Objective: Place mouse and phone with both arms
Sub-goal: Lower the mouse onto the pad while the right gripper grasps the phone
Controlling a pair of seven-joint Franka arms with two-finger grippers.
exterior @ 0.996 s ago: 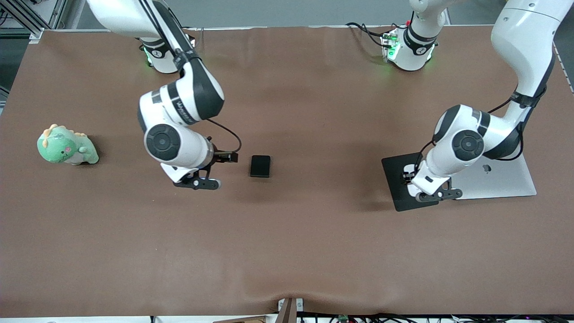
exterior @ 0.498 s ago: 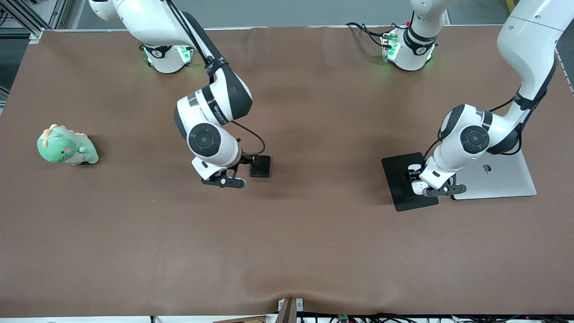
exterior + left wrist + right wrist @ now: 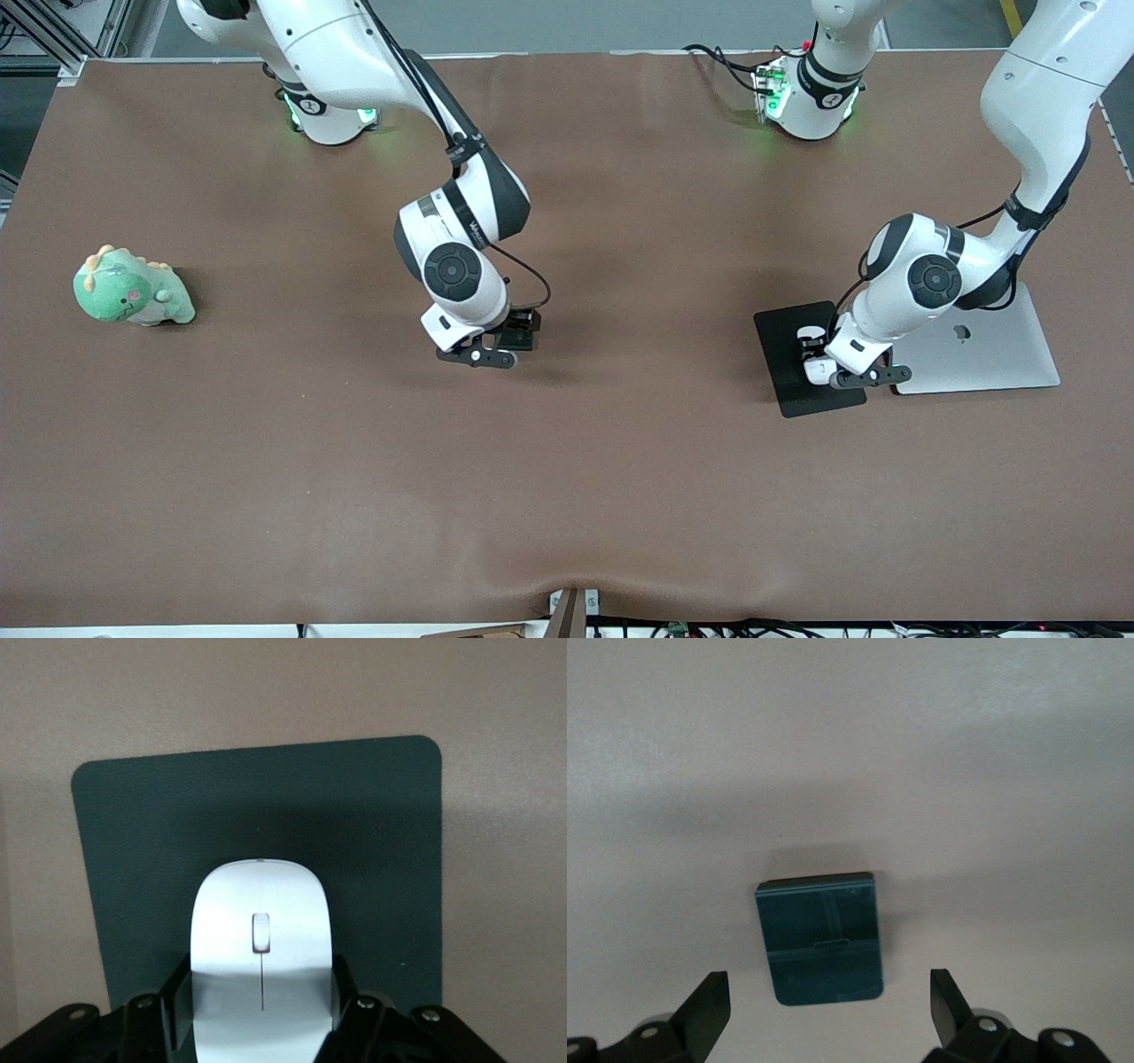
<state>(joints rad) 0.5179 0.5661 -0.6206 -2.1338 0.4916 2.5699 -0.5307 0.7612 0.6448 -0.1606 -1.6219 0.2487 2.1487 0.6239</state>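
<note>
My left gripper [image 3: 866, 377] is shut on the white mouse [image 3: 261, 935] and holds it over the black mouse pad [image 3: 787, 383], which fills the left wrist view [image 3: 266, 806]. My right gripper [image 3: 478, 356] hangs open just above the small black phone [image 3: 529, 339], which my hand partly hides in the front view. In the right wrist view the phone [image 3: 822, 937] lies flat on the table. It sits just ahead of the gap between my two spread fingers [image 3: 707, 1003], which do not touch it.
A silver closed laptop [image 3: 983, 354] lies beside the mouse pad toward the left arm's end of the table. A green plush dinosaur [image 3: 133, 288] sits toward the right arm's end. A brown cloth [image 3: 567, 478] covers the table.
My right arm has swung toward the middle of the table, bringing its open gripper over the phone. My left gripper with the mouse has shifted slightly over the mouse pad.
</note>
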